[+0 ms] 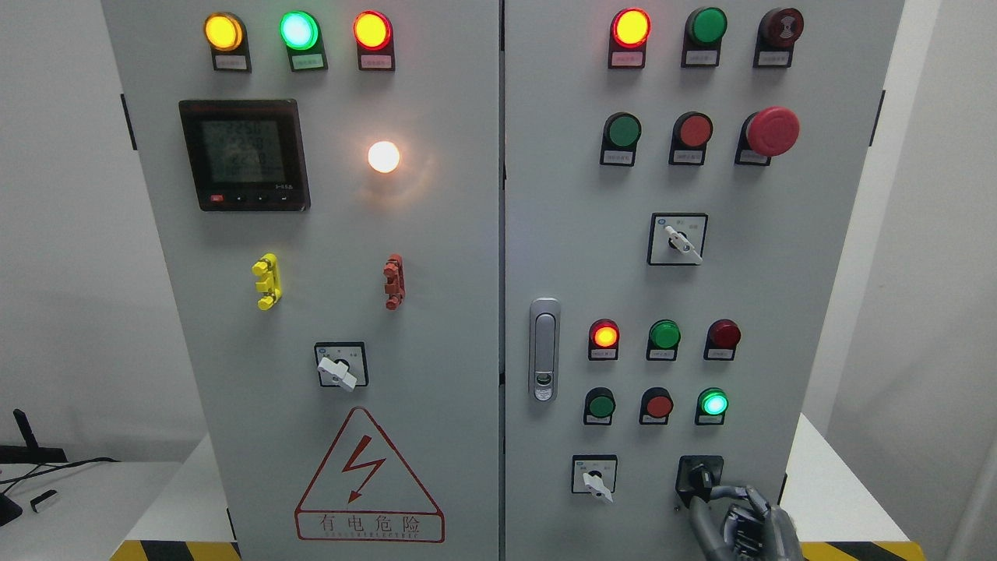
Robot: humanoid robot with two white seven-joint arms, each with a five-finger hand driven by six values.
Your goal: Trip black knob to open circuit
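The black knob [700, 476] sits in a black square plate at the lower right of the grey cabinet's right door [561, 234]. My right hand [713, 495] comes up from the bottom edge, its grey fingers [728, 492] curled onto the knob's lower right side and covering part of it. My left hand is out of view.
A white selector switch [596, 481] sits left of the black knob, another [679, 241] higher up, a third [338, 372] on the left door. Lit lamps, push buttons and a red mushroom button [771, 130] fill the doors. A door handle [544, 348] stands mid-panel.
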